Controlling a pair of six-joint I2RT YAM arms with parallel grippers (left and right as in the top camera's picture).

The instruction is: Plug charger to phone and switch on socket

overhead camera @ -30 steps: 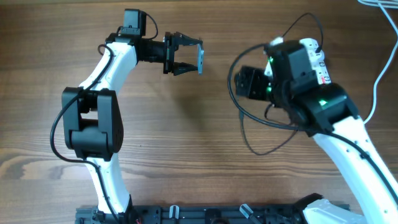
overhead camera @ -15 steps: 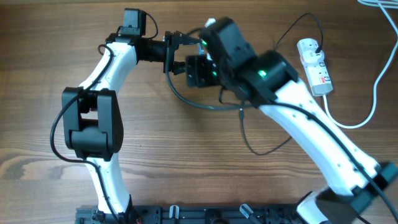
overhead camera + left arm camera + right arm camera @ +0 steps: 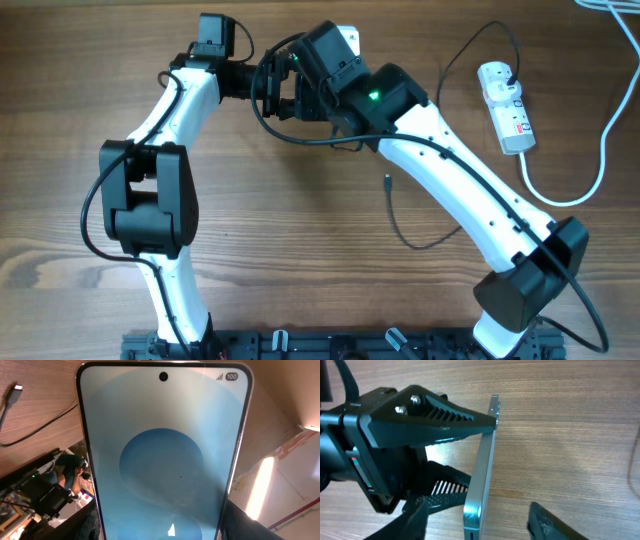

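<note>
Left gripper (image 3: 480, 450) clamps cyan-screened smartphone (image 3: 165, 460), right gripper (image 3: 477, 509) agape around it; thin black charger cable (image 3: 386, 184) unplugged behind; white power strip (image 3: 508, 108) untouched.

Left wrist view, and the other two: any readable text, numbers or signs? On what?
"100": top right corner of the phone screen, in a small pill beside the signal-bars icon, left wrist view.
Red and dark marks on the socket, overhead view: too small to read.
Right wrist view: nothing readable.

White arms (image 3: 450, 190), blk joints (image 3: 150, 200), ribbed blk fingers (image 3: 445, 415).
</note>
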